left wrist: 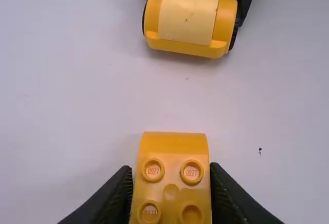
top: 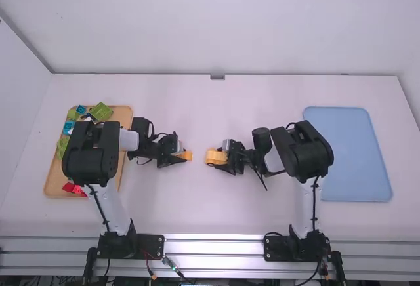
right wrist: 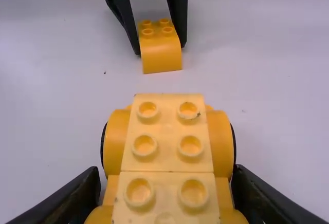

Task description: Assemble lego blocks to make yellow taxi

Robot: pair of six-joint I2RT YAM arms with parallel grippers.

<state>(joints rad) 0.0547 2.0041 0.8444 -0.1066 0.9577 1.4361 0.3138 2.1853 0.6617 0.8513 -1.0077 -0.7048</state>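
Note:
My left gripper (top: 178, 157), left of the table's middle, is shut on a yellow curved-front brick (top: 187, 155). In the left wrist view, its fingers hold that studded brick (left wrist: 172, 157) by both sides; the left gripper (left wrist: 171, 193) is at the bottom edge. Facing it across a short gap, my right gripper (top: 220, 158) is part open around the yellow car body (top: 214, 157). In the right wrist view, the car body (right wrist: 167, 142) has pale yellow studded bricks on top, with the right gripper (right wrist: 165, 196) at its flanks. Brick and car body stand apart.
A wooden tray (top: 59, 184) at the left holds green blocks (top: 101, 111), blue blocks (top: 68, 127) and red blocks (top: 73, 188), partly under the left arm. A blue tray (top: 351, 155) lies at the right, beside the right arm.

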